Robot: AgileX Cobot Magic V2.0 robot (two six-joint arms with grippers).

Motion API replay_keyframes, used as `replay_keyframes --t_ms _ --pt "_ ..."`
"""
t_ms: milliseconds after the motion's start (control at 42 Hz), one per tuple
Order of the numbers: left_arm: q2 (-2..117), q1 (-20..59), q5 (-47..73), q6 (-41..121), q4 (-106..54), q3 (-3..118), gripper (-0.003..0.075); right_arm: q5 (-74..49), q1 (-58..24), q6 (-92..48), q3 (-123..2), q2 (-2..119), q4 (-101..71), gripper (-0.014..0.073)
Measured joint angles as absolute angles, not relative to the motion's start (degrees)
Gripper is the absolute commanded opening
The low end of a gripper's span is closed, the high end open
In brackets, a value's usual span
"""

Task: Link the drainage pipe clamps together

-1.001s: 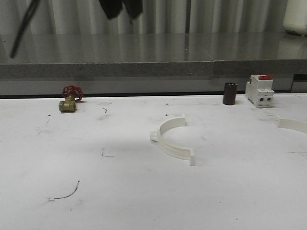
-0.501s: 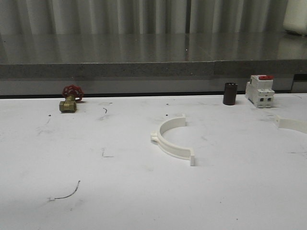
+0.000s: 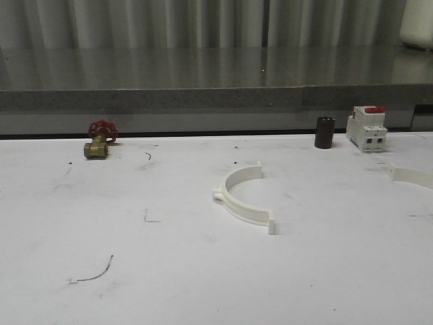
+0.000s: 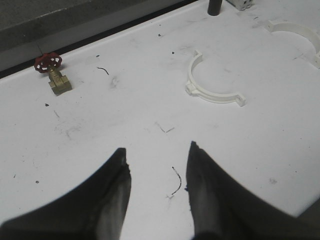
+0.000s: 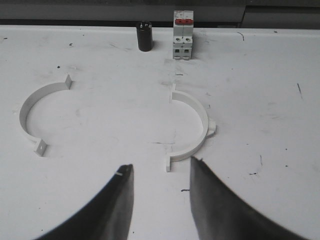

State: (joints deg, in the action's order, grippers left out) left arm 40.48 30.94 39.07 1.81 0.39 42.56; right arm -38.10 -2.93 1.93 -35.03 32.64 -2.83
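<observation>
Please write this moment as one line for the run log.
phase: before grasp | left gripper: open, empty | right gripper: open, empty | centre clamp half: on table | right clamp half: on table, apart | joined: no

Matt white plastic clamps (image 3: 242, 198)

Dim, even overhead light; soft shadows; slight grain; mild blur.
</observation>
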Motion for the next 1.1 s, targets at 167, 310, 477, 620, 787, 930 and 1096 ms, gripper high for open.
replay_keyframes --t_ms 167,310,477,620,787,930,1096 --pt "40.48 30.94 38.89 1.81 1.04 42.45 0.026 -38.1 -2.93 1.93 -35.03 32.64 -2.83 0.0311" --pt "40.48 30.94 38.75 1.81 1.17 42.45 0.026 -38.1 -2.93 1.93 -35.03 32.64 -2.83 0.0311" --pt "40.48 30.94 38.75 1.81 1.27 42.45 0.026 -38.1 -2.93 1.93 -35.03 32.64 -2.83 0.0311" --pt "40.48 30.94 38.75 1.81 1.27 42.45 0.026 -38.1 -2.93 1.93 -35.03 32.64 -2.83 0.0311" --pt "40.48 30.94 38.75 1.81 1.27 42.45 0.026 -36.82 -2.93 1.93 -35.03 32.64 -2.83 0.0311" --pt "40.48 30.94 38.75 1.81 1.27 42.45 0.026 -36.7 -2.93 1.93 -35.03 32.64 -2.83 0.0312" --pt "40.48 30.94 38.75 1.81 1.27 42.45 0.026 -37.63 -2.93 1.93 -35.45 33.6 -2.87 0.0393"
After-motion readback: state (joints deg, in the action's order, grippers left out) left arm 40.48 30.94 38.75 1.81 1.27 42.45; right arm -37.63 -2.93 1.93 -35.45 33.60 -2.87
